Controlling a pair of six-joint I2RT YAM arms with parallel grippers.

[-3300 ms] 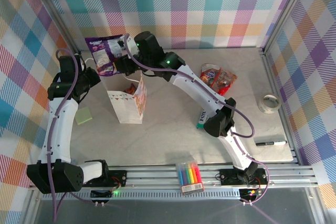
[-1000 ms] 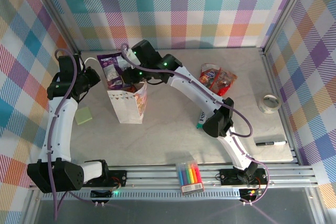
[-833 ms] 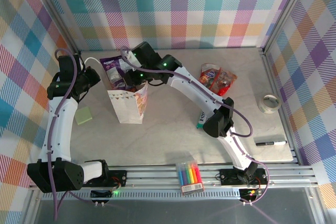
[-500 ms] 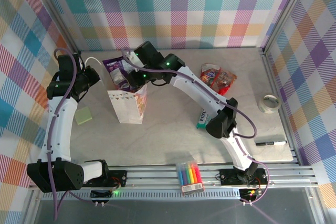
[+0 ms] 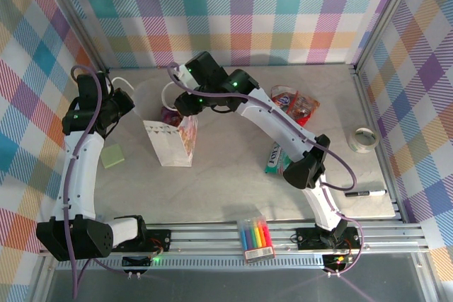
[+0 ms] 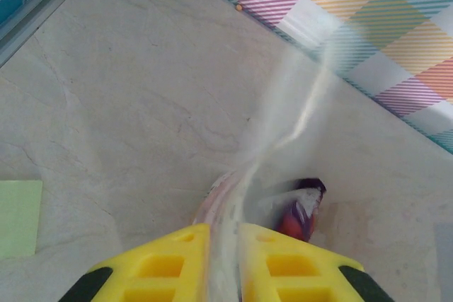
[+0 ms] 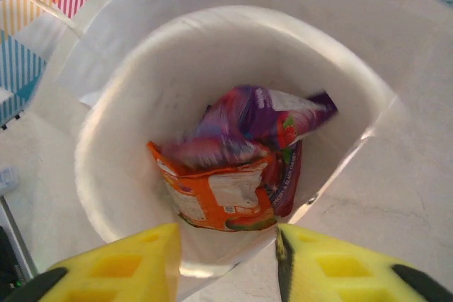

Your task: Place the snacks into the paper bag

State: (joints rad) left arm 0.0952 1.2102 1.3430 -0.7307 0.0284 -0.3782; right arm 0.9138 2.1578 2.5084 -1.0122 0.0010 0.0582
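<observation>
Over the open paper bag [image 5: 170, 143], left of the table's [image 5: 226, 189] middle: three snacks inside, more lying to the right.

At the left, the left gripper [image 6: 223, 231] is pinched narrow on the paper bag's white rim or cord handle; the blur hides which. Inside the bag, a purple packet [image 7: 262, 122] lies on top of an orange packet [image 7: 219, 196]. The right gripper [image 7: 228, 235] hovers above the mouth, fingers apart and empty. Further right, a teal-and-white packet [image 5: 273, 159] lies flat beside the right arm, and a red packet [image 5: 297, 104] sits farther back. These glossy packets look light, crinkly and slippery, so a pinch on a flat sealed edge should hold better than one on the puffed middle. The bag looks thin and easily tipped.
</observation>
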